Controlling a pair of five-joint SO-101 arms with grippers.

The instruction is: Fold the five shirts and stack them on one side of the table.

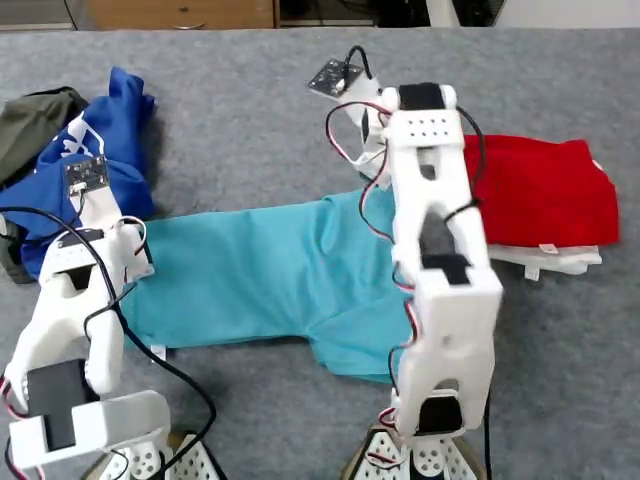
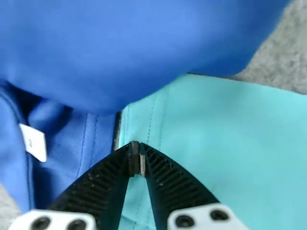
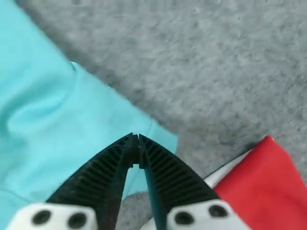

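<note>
A: Teal shirt [image 1: 260, 270], where?
B: Spread across the bench [image 1: 250, 110], between blue shirt [image 1: 110, 130] and red shirt [image 1: 540, 195]
A: Pincers?
B: The left pincer [image 2: 135, 160] is closed at its hem beside the blue; the right pincer [image 3: 138, 151] is closed and empty above its edge near the red

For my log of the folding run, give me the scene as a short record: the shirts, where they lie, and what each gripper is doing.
Spread out: teal shirt, mid-table
Unfolded heap: blue shirt against a dark shirt, left side
Folded stack: red shirt on white shirt, right side
Left gripper: shut on the teal shirt's edge beside the blue shirt
Right gripper: shut and empty above the teal shirt's edge near the red shirt
Surface: grey table
</note>
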